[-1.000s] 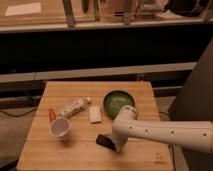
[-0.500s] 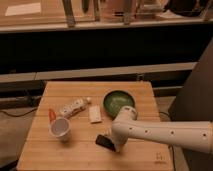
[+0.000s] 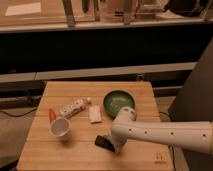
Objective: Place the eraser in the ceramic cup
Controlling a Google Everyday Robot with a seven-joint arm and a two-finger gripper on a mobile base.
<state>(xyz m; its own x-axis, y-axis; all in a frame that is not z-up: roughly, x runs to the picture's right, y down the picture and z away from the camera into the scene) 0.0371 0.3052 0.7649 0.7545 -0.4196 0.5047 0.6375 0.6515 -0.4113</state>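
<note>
The eraser [image 3: 103, 142] is a small flat black block, front of centre. The ceramic cup [image 3: 60, 127] is a small white round cup at the left, standing upright, its pale inside seen from above. My white arm reaches in from the right. Its gripper [image 3: 114, 144] is down at the table, at the eraser's right end, mostly hidden under the arm's round wrist. I cannot tell whether it touches the eraser. The cup is well to the left of the gripper.
A wide green bowl [image 3: 119, 101] stands just behind the arm's wrist. A white rectangular block [image 3: 94, 114] lies at the table's middle. A pale wrapped packet [image 3: 74, 107] and a small orange item [image 3: 51, 115] lie behind the cup.
</note>
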